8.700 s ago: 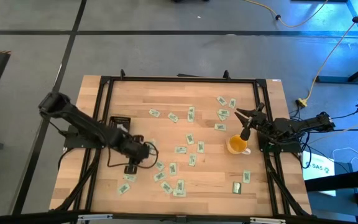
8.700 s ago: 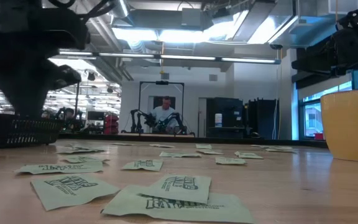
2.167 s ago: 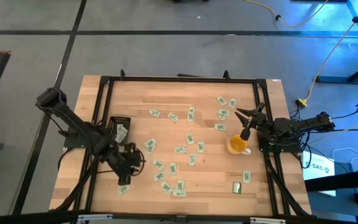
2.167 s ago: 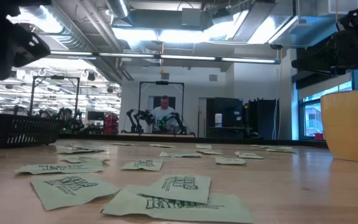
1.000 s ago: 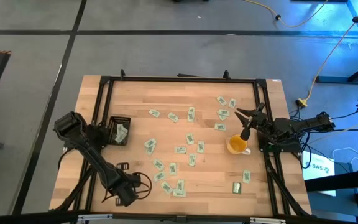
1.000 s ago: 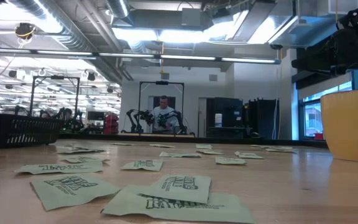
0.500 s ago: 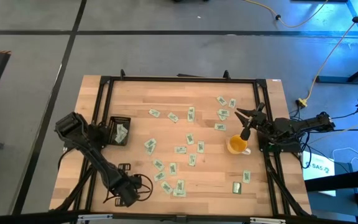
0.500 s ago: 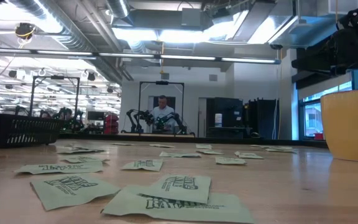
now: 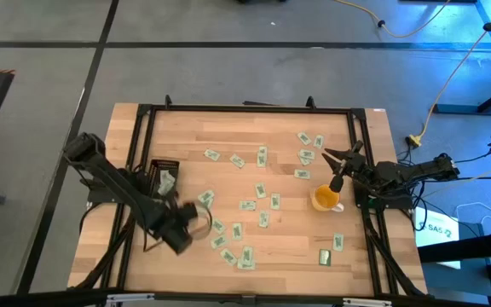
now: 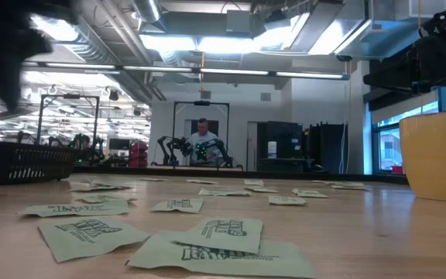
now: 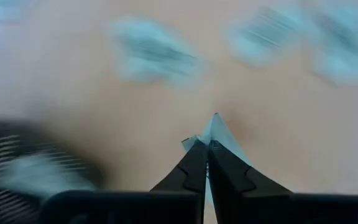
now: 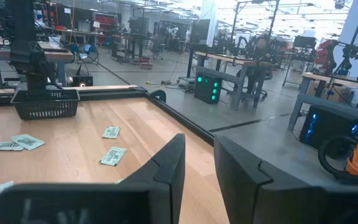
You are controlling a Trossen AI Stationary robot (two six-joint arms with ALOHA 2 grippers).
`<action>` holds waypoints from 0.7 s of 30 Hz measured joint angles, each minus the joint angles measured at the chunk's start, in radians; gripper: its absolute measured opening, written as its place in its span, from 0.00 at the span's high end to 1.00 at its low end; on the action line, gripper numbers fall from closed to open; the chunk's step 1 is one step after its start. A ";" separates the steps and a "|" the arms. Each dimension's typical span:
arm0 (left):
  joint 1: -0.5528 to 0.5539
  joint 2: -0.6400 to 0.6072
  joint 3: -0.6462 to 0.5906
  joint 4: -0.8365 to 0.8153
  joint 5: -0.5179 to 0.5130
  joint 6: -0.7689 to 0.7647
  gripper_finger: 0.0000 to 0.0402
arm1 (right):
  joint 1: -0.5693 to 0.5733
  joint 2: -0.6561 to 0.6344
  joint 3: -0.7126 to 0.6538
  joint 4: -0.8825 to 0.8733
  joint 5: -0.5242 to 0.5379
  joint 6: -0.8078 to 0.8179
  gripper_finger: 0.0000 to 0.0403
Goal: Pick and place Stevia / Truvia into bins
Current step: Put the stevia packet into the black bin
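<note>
Wooden surface [image 9: 254, 136]: green sachets [image 9: 262, 219] scattered across it.
Left tool [image 11: 207, 144]: pinching one sachet [image 11: 215, 127], near the left edge.
Black bin [image 9: 153, 166]: left edge, sachet inside.
Right tool [image 12: 197, 155]: spread, right edge.

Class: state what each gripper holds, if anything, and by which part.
The left gripper pinches a pale green paper sachet by one end; its tip protrudes beyond the fingertips. The right gripper is open and holds nothing.

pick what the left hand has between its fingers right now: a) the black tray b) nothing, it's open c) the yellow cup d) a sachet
d: in the left wrist view the left hand is shut with the pale corner of a sachet sticking out past its fingertips, above the table.
</note>
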 joint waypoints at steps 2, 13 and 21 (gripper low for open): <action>0.039 -0.047 0.000 -0.107 -0.069 -0.093 0.99 | 0.000 0.000 0.000 0.000 0.000 -0.001 0.78; 0.270 -0.161 0.000 -0.399 -0.030 -0.244 0.98 | 0.000 0.000 0.000 -0.001 0.000 -0.029 0.78; 0.401 -0.159 0.000 -0.398 -0.040 -0.086 0.99 | 0.000 0.000 0.000 -0.001 0.000 -0.029 0.78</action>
